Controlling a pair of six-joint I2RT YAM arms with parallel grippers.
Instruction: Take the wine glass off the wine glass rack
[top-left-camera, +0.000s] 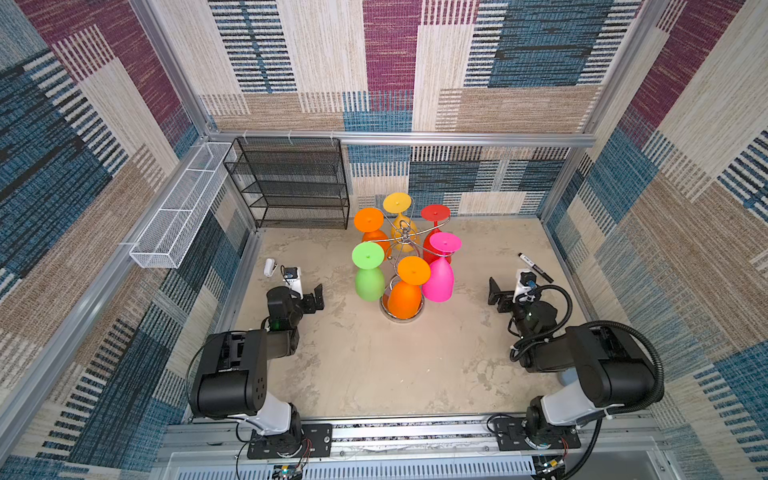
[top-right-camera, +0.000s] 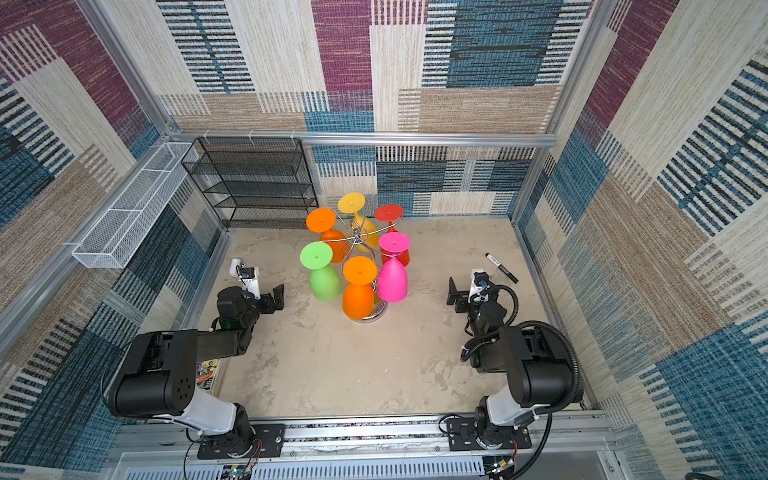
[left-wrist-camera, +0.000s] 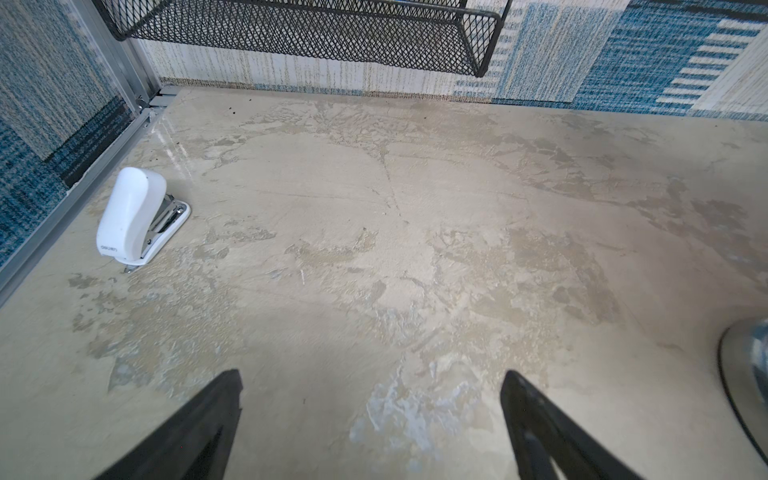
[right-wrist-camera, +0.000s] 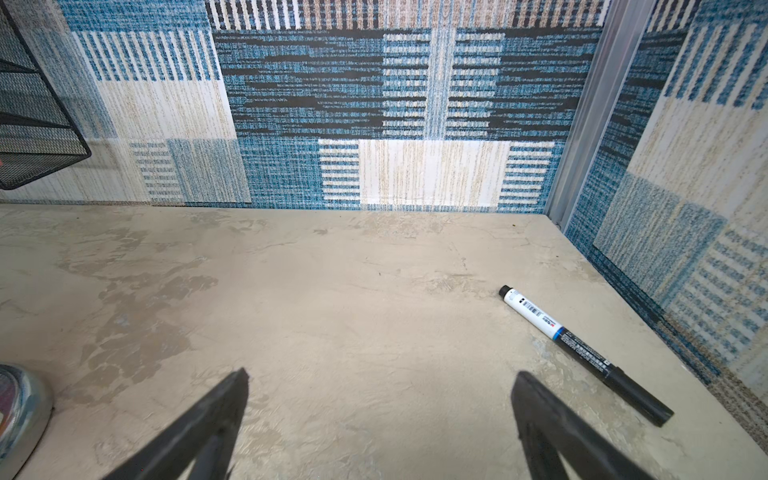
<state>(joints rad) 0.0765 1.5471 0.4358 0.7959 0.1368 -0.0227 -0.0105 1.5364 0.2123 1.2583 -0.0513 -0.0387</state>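
The chrome wine glass rack (top-left-camera: 402, 318) (top-right-camera: 356, 237) stands mid-table in both top views. Several coloured plastic wine glasses hang upside down from its curled arms: a front orange one (top-left-camera: 408, 291), green (top-left-camera: 368, 277), pink (top-left-camera: 441, 277), red (top-left-camera: 434, 216), yellow (top-left-camera: 397, 203), and a rear orange one (top-left-camera: 368, 220). My left gripper (top-left-camera: 318, 297) (left-wrist-camera: 372, 376) is open and empty, low over the table left of the rack. My right gripper (top-left-camera: 496, 297) (right-wrist-camera: 382, 376) is open and empty to the rack's right. The mirrored rack base (left-wrist-camera: 748, 374) (right-wrist-camera: 20, 399) shows at the edge of each wrist view.
A white stapler (top-left-camera: 270, 267) (left-wrist-camera: 133, 216) lies by the left wall, behind my left gripper. A black marker (top-left-camera: 536, 267) (right-wrist-camera: 582, 353) lies by the right wall. A black mesh shelf unit (top-left-camera: 291, 183) stands at the back left, and a white mesh basket (top-left-camera: 178, 208) hangs on the left wall.
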